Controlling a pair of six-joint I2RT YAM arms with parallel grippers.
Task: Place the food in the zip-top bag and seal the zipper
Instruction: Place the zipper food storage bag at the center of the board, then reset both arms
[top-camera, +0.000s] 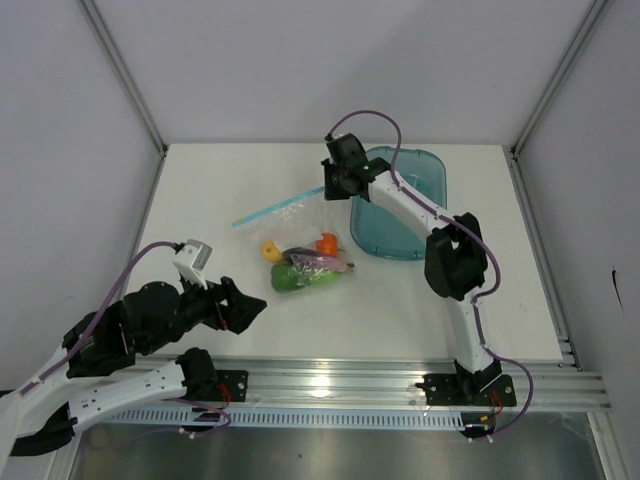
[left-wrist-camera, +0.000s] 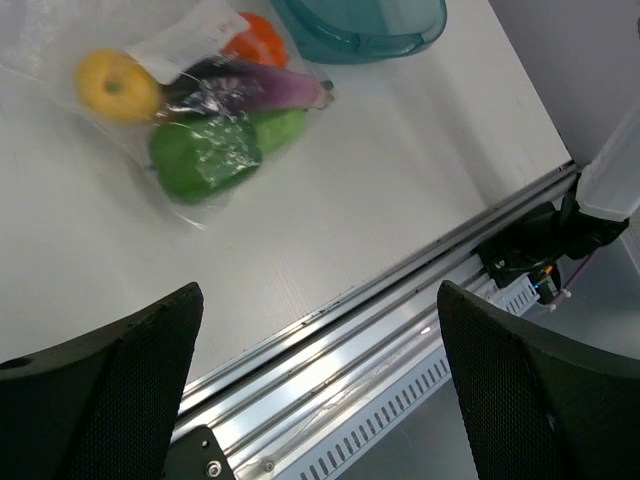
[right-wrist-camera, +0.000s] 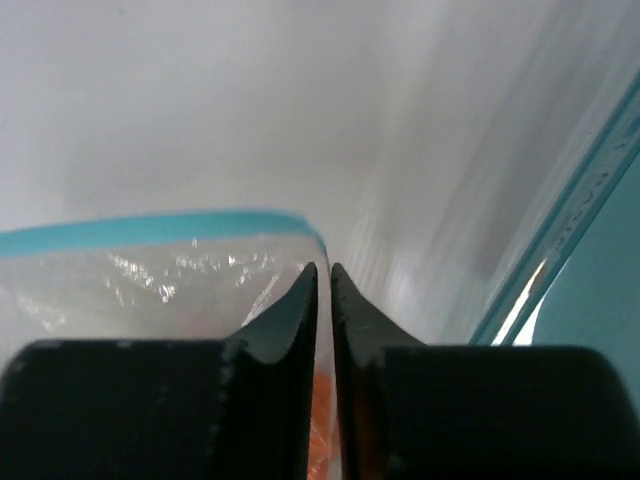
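The zip-top bag lies in the middle of the table with the food inside it: a yellow lemon, a green pepper, a purple eggplant, an orange-red tomato and a green cucumber. Its light-blue zipper runs along the far edge. My right gripper is at the zipper's right end, jaws almost together with the bag's corner film between them, just past the zipper. My left gripper stands wide open and holds nothing, near the front rail, left of the bag.
A teal translucent tray stands just right of the bag, close beside the right arm. The aluminium rail runs along the near table edge, under the left gripper. White walls enclose the table on three sides.
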